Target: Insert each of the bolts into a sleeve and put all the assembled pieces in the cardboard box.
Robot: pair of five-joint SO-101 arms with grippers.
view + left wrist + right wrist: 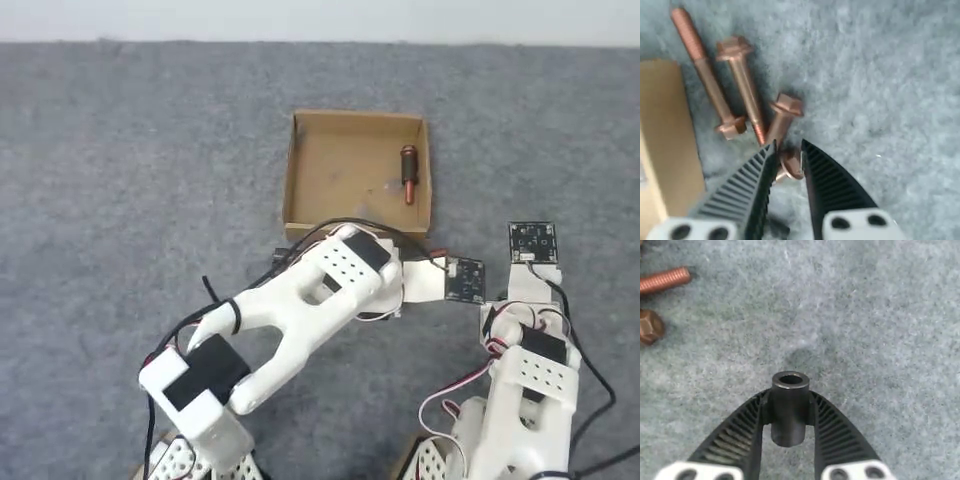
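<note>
Left gripper [788, 146]: fingers nearly closed, straddling the flanged head of the nearest bolt [790, 167], not yet gripping it, low over the grey carpet [880, 75]. Right gripper [789, 395]: fingers closed to the width of a black sleeve [789, 415] and clamped on its sides. The sleeve's open bore end projects just past the fingertips, with carpet beneath. Just beyond the left gripper's tips, three loose bolts [743, 85] lie on the carpet in a close group. The shortest almost touches the straddled bolt, and the two longer ones lie side by side, heads at opposite ends. A wall of the cardboard box [665, 140] stands just beside the longest. In the high view the left arm [340, 290] reaches across to the near wall of the cardboard box [300, 170], and the right arm [535, 375] stands alongside it. Box contents: one assembled piece [409, 172], a copper bolt in a dark sleeve, lying along the inside of the right-hand wall.
</note>
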